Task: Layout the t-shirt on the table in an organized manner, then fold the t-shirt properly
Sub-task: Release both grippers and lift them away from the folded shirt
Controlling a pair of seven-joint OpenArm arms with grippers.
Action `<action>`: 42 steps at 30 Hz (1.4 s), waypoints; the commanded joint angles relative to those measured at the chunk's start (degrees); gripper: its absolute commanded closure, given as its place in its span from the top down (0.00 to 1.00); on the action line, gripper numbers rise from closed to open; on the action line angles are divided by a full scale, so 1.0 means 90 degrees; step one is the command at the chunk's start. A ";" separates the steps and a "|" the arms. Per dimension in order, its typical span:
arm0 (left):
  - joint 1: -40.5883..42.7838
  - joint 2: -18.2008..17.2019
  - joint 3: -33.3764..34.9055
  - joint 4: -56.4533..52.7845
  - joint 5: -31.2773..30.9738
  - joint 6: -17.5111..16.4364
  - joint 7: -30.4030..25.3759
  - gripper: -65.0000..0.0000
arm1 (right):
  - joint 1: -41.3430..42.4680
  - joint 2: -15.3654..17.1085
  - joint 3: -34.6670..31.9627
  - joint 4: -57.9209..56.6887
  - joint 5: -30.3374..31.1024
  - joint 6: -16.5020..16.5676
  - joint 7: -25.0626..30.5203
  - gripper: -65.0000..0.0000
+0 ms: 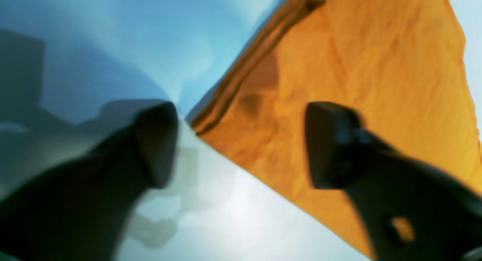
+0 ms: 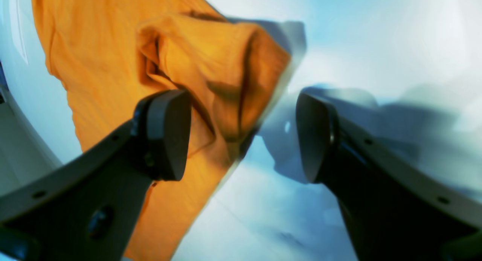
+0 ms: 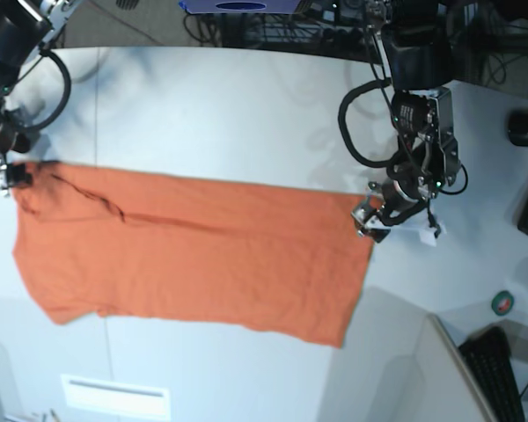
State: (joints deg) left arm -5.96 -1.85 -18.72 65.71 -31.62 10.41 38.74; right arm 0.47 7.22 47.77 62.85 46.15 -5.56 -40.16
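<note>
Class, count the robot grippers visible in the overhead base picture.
2. The left gripper sits at the t-shirt's right edge; the right gripper at its upper-left corner.

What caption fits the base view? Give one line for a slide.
Two arms at opposite ends of the orange t-shirt spread on the white table, left gripper and right gripper at its corners.

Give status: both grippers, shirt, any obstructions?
Left gripper open, at the t-shirt hem corner. Right gripper open over a bunched sleeve. Shirt spread along the table, one fold ridge. Nothing on the cloth.
</note>
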 commanded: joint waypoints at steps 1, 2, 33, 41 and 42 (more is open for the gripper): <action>-0.0027 0.0015 0.0014 -0.0098 -0.0008 0.0059 0.0213 0.60 | 0.0119 0.0072 0.0011 0.0045 -0.0034 -0.0041 -0.0016 0.65; -0.0105 0.0015 0.0014 -0.0166 -0.0008 0.0059 0.0213 0.56 | 0.0158 0.0072 0.0011 0.0035 -0.0053 -0.0041 -0.0016 0.65; 0.0696 -0.0024 -0.0044 0.0567 -0.0008 0.0059 0.0887 0.00 | -0.0340 0.0228 0.0060 0.0357 -0.0034 -0.0041 -0.0006 0.00; 0.1985 -0.0024 -0.0044 0.2042 -0.0008 0.0059 0.1053 0.00 | -0.1268 0.0208 0.0070 0.0846 -0.0024 -0.0041 -0.0407 0.00; 0.2132 -0.0024 -0.0044 0.2178 -0.0008 0.0059 0.1053 0.00 | -0.1395 0.0208 0.0070 0.0934 -0.0024 -0.0041 -0.0466 0.00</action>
State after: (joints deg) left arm 12.97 -1.80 -19.05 84.40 -31.77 10.68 47.90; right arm -12.34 7.94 48.14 70.06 45.91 -6.20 -44.36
